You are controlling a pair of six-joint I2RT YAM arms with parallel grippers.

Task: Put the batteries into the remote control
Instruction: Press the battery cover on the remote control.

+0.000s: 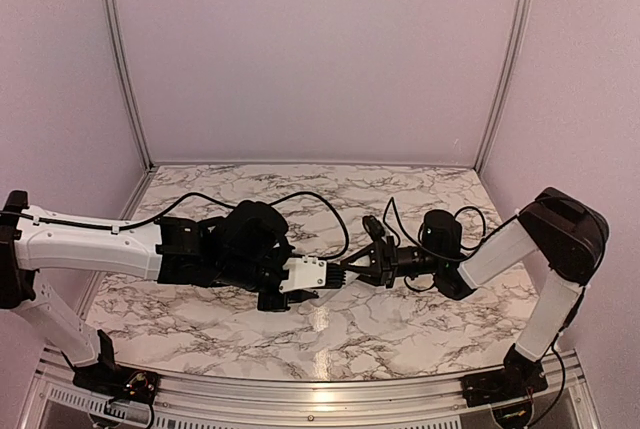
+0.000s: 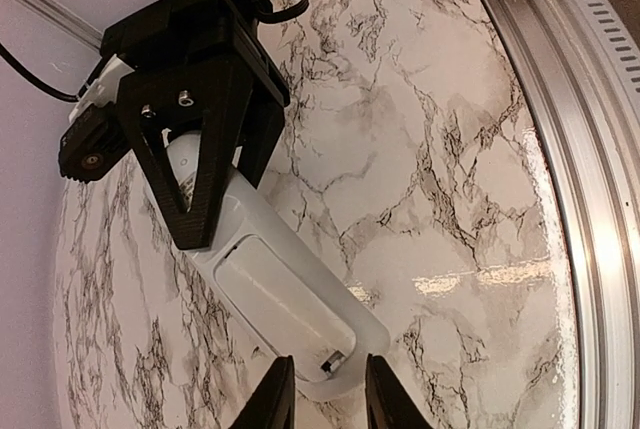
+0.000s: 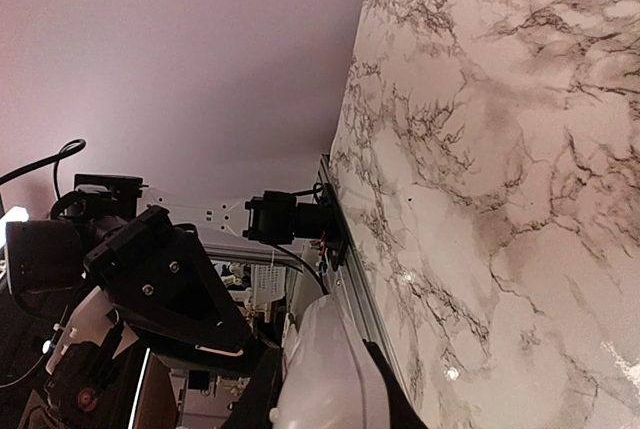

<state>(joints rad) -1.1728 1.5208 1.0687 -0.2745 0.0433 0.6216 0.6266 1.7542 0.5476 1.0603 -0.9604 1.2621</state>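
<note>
The white remote control hangs above the middle of the marble table, held by my right gripper alone. My left gripper is part open at its left end and my right gripper is shut on its right end. In the left wrist view the remote shows its plain white back with a recessed rounded panel and a small dark catch. My left gripper straddles its near end and the right gripper clamps the far end. In the right wrist view the remote sits in my right gripper. No batteries are in view.
The marble tabletop is bounded by an aluminium rail at the near edge and by pale walls at the sides and back. Black cables loop over the table behind the grippers.
</note>
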